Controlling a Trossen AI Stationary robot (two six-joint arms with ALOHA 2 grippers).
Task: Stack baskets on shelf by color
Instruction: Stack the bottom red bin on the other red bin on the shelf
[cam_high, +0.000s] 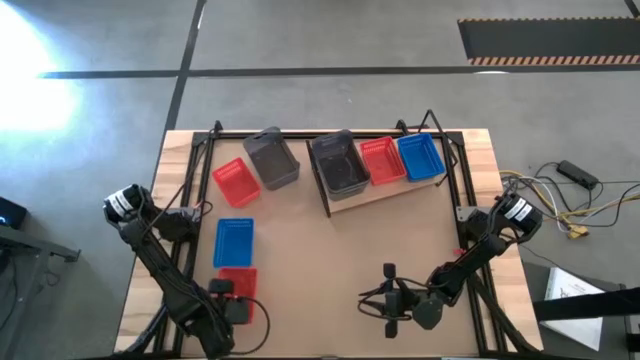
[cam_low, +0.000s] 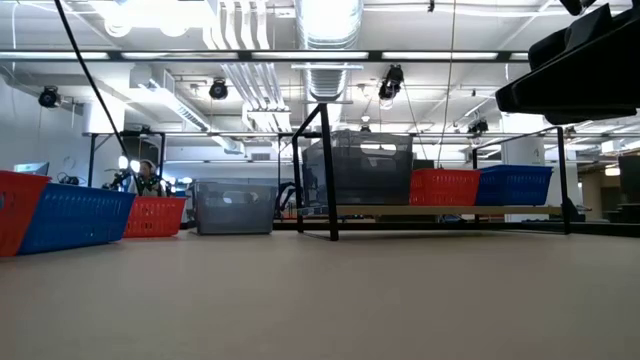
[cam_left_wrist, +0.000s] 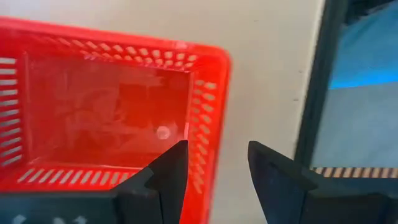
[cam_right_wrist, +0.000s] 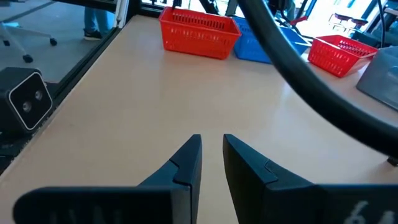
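Near table's front-left corner: left gripper (cam_left_wrist: 214, 168) with fingers apart, straddling the end wall of a red basket (cam_high: 238, 283) (one finger inside, one outside).
Behind it: blue basket (cam_high: 233, 241).
Shelf (cam_high: 385, 190): grey, red and blue baskets side by side.
Right gripper (cam_high: 388, 296): front right, fingers narrowly parted, gripping nothing.

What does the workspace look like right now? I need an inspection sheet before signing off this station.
Surface: brown tabletop, bare in the middle.
Job's things: grey basket, red basket and blue basket on the shelf; four baskets off it.
Clutter: nothing seen.
Grippers: left gripper open, straddling the near red basket's wall; right gripper hangs over bare table, empty.
Cables: bundle on the floor.
Surroundings: lab room, a person far off.
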